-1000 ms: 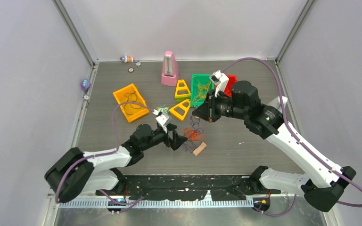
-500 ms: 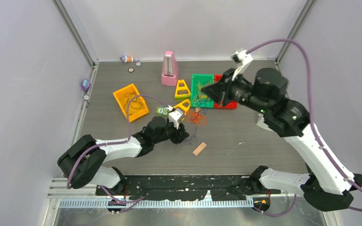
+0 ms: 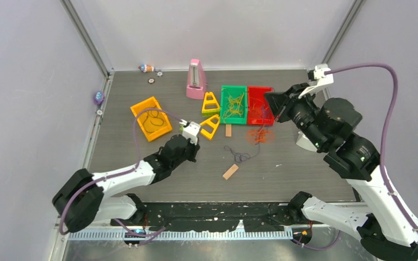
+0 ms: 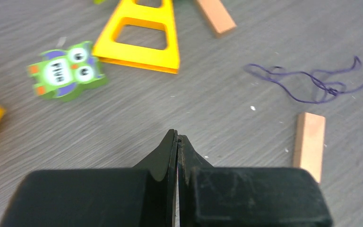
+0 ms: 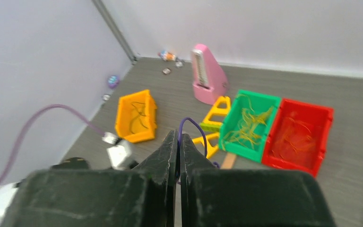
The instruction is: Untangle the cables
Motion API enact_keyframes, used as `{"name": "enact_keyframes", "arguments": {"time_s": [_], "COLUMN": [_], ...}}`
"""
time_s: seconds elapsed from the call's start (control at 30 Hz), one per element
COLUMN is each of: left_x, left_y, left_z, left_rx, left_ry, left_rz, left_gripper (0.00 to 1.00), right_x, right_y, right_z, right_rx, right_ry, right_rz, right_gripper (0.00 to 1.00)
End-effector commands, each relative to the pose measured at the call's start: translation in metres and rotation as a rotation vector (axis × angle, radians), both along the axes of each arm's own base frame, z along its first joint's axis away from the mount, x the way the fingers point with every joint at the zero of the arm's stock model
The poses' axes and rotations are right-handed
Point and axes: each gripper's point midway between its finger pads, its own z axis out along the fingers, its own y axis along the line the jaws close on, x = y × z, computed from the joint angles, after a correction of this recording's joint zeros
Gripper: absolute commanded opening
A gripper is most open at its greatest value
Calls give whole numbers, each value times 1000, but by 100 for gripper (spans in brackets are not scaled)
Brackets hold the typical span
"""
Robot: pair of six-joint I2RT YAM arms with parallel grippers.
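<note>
Right gripper (image 5: 178, 135) now nearer far right corner, pinching dark purple cable (image 5: 192, 124), left gripper (image 4: 176, 137) drawn back, fingers pressed together.

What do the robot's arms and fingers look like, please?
The left arm and right arm have white shells with black joints. A thick lilac hose runs along each. A white block sits on each wrist. The fingers are black wedges, narrowing to thin tips.

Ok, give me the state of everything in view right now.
left gripper: shut, empty.
right gripper: shut on dark purple cable.
green bin: holds yellow cables.
red bin: holds orange-red cables.
orange bin: holds dark cables.
orange-red tangle: hanging from dark purple cable.
purple tangle: on table.
metronome: upright.
</note>
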Motion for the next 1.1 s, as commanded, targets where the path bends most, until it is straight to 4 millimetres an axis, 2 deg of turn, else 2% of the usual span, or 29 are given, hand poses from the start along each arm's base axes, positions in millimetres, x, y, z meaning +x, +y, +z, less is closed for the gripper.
{"name": "enact_keyframes", "arguments": {"time_s": [0.0,0.07,0.1,0.2,0.27,0.33,0.43,0.6,0.7,0.8,1.07], "left_x": [14,6,1,-14,-27,-36,-40,-28,-25,-31,-39], "left_y": [37,24,14,-13,-29,-39,-50,-54,-52,-54,-59], "left_z": [21,29,35,51,64,80,102,124,127,127,128], "left_rx": [-10,-42,-64,-165,-252,-324,-373,-369,-339,-304,-206], "left_ry": [-123,-142,-151,-183,-218,-274,-323,-403,-459,-530,-682], "left_rz": [193,91,24,-142,-245,-317,-377,-362,-354,-409,-498], "left_gripper": [0,0,5,46,59,67,69,63,62,64,65], "right_x": [17,15,14,9,5,3,0,-14,-18,-21,-27], "right_y": [-24,-18,-15,10,24,37,56,81,90,93,97], "right_z": [-23,-31,-32,-36,-34,-33,-36,-38,-45,-48,-49], "right_rx": [4,-10,-18,-56,-68,-74,-82,-94,-103,-109,-116], "right_ry": [29,42,47,68,78,86,100,112,132,137,132], "right_rz": [-168,-135,-115,17,95,158,251,419,477,504,553], "right_gripper": [5,5,5,5,5,5,5,5,5,5,5]}}
